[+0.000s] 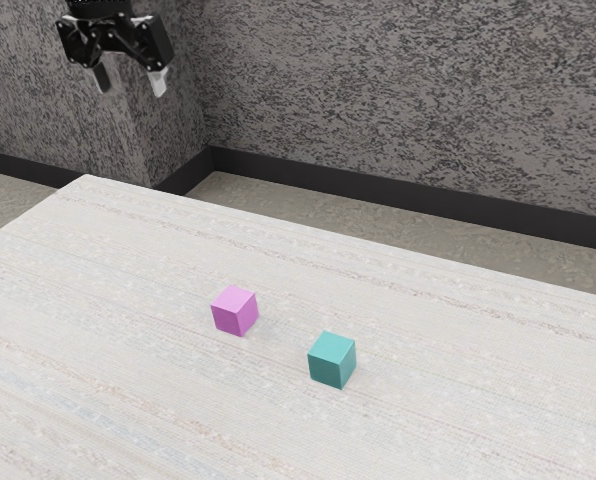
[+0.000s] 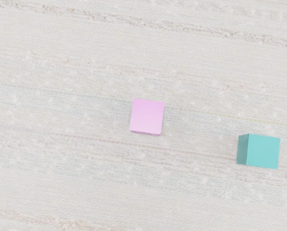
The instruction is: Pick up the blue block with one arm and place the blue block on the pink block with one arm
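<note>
Tool spread apart, empty, high up; blue block well below toward exterior view's right, past pink block.

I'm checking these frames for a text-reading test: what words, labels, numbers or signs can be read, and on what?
No text can be read. The pink block, blue block, table, wall and gripper all bear no writing, labels or signs.
</note>
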Controlling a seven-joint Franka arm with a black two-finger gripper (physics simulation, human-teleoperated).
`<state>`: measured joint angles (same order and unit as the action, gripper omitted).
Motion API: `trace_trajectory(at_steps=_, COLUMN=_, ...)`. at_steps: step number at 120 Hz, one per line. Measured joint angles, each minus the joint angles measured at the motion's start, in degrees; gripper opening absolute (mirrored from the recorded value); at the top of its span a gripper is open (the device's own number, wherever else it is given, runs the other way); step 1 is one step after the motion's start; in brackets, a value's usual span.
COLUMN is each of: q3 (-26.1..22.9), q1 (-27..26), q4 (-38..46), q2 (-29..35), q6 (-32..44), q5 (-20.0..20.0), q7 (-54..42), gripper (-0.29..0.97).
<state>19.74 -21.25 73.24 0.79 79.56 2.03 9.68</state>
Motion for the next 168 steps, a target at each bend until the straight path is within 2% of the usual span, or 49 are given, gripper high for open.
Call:
trace_trajectory(at_steps=7, q3=-3.9, q1=4.4, q4=0.3, q2=-0.3, q6=0.7, q5=0.5, q7=0.2, gripper=0.66)
trace_trajectory(at_steps=16, q3=-5.8, q1=7.2, q4=0.1, q2=-1.5, q6=1.9, q5=0.8, q7=0.4, gripper=0.66)
trace_trajectory(at_steps=25, q3=-6.3, q1=8.0, q4=0.3, q2=-1.9, q6=3.0, q5=1.1, q7=0.6, gripper=0.66)
trace_trajectory(at_steps=39, q3=-6.0, q1=6.5, q4=5.8, q2=-3.2, q6=6.9, q5=3.1, q7=2.2, gripper=0.66)
trace_trajectory(at_steps=45, q3=-6.2, q1=4.3, q4=7.0, q2=-6.6, q6=9.9, q5=1.9, q7=3.1, gripper=0.66)
trace_trajectory(at_steps=55, q3=-6.5, q1=-8.4, q4=7.7, q2=-14.6, q6=16.3, q5=-1.7, q7=4.1, gripper=0.66)
trace_trajectory(at_steps=61, q3=-8.6, q1=-11.7, q4=7.0, q2=-19.6, q6=20.1, q5=-3.6, q7=4.7, gripper=0.66)
trace_trajectory(at_steps=71, q3=-11.3, q1=-13.0, q4=3.6, q2=-27.4, q6=24.9, q5=-5.9, q7=5.8, gripper=0.66)
trace_trajectory(at_steps=95, q3=-12.5, q1=-13.7, q4=-2.8, q2=-39.3, q6=31.2, q5=-8.9, q7=8.4, gripper=0.66)
trace_trajectory(at_steps=111, q3=-6.2, q1=-15.3, q4=3.5, q2=-38.7, q6=33.7, q5=-10.2, q7=11.2, gripper=0.66)
trace_trajectory(at_steps=123, q3=-3.6, q1=-15.6, q4=8.7, q2=-37.2, q6=34.9, q5=-10.7, q7=12.8, gripper=0.66)
trace_trajectory(at_steps=132, q3=-2.8, q1=-15.4, q4=15.7, q2=-33.4, q6=36.6, q5=-10.8, q7=13.8, gripper=0.66)
trace_trajectory(at_steps=146, q3=-1.9, q1=-15.4, q4=18.8, q2=-31.9, q6=40.6, q5=-10.2, q7=14.5, gripper=0.66)
trace_trajectory(at_steps=168, q3=-1.4, q1=-16.0, q4=28.0, q2=-29.4, q6=50.2, q5=-10.2, q7=14.5, gripper=0.66)
